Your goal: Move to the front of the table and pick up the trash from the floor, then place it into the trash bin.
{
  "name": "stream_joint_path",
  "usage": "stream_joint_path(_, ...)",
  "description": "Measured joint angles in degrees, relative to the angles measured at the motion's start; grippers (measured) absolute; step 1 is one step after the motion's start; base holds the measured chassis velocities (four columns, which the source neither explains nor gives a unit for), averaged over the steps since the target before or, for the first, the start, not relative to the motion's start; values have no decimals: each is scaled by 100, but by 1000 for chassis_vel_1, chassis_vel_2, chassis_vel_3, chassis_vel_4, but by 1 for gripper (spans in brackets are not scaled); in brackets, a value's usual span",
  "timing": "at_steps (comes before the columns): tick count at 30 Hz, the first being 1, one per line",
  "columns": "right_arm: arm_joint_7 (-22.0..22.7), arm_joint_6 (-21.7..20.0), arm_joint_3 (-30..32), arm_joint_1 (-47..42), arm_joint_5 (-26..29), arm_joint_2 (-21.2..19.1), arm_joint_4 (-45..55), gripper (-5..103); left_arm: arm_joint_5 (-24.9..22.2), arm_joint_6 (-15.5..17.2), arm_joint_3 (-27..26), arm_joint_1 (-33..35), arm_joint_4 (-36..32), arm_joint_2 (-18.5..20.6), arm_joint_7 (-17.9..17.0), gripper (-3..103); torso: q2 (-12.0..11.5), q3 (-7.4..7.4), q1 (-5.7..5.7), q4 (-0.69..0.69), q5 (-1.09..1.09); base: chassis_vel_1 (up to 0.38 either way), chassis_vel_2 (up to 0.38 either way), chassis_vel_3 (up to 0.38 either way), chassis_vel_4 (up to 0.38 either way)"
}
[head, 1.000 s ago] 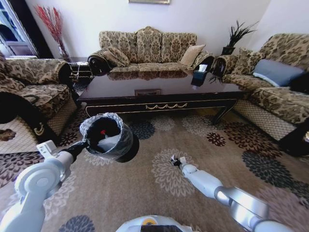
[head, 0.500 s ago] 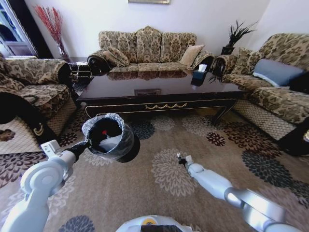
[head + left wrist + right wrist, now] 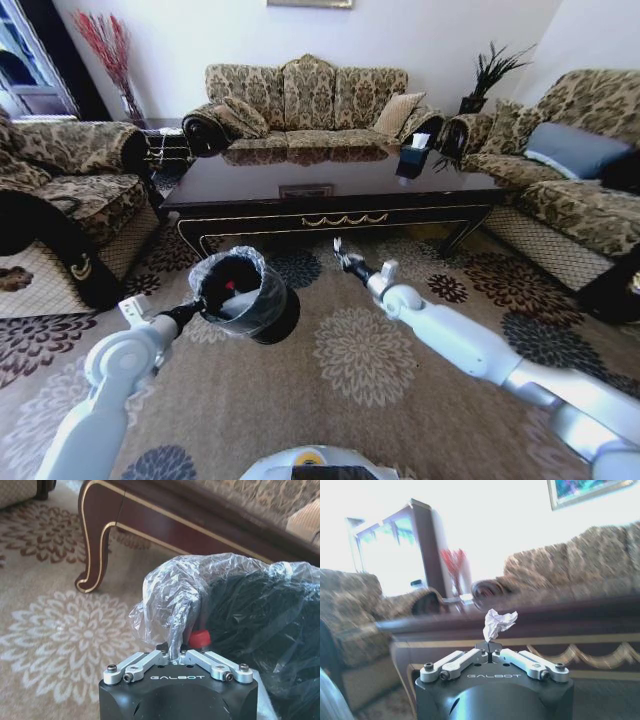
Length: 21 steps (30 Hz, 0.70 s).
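Now right gripper (image 3: 491,650) pinches paper scrap (image 3: 499,621); left gripper (image 3: 175,652) grips bin liner (image 3: 175,595) (tilted).

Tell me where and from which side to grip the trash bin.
Grip the trash bin at its rim, from the robot's own side, pinching wall and liner together. It is a thin-walled open cylinder, too wide to span, so the lip is the only part narrow fingers can close on. The left gripper holds it exactly there.

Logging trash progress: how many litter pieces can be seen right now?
2. A crumpled white paper scrap pinched in the right gripper; a red-capped bottle inside the black lined trash bin held by the left gripper. More may be hidden.
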Motion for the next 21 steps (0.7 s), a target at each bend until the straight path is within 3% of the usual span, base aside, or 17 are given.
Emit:
stream_joint_path(5, 35, 194, -267, 399, 77, -173, 613, 0, 84, -7, 153, -116, 183, -7, 0, 3, 0, 0, 0, 1, 0, 0, 0, 0, 0)
stream_joint_path(11, 72, 385, -1150, 905, -17, -118, 1168, 0, 103, -11, 251, -266, 271, 15, 6, 3, 0, -1, 0, -1, -2, 0, 0, 0, 0)
stream_joint_path(17, 302, 366, -2333, 1763, 7, 588, 1038, 0, 179, -11, 308, -370, 469, 100, 88, 3, 0, 0, 0, 2, -1, 0, 0, 0, 0)
stream_joint_path(21, 362, 374, -2719, 2175, 53, 927, 836, 0, 187, -11, 347, -493, 548, 106, 95, 3, 0, 0, 0, 3, -2, 0, 0, 0, 0)
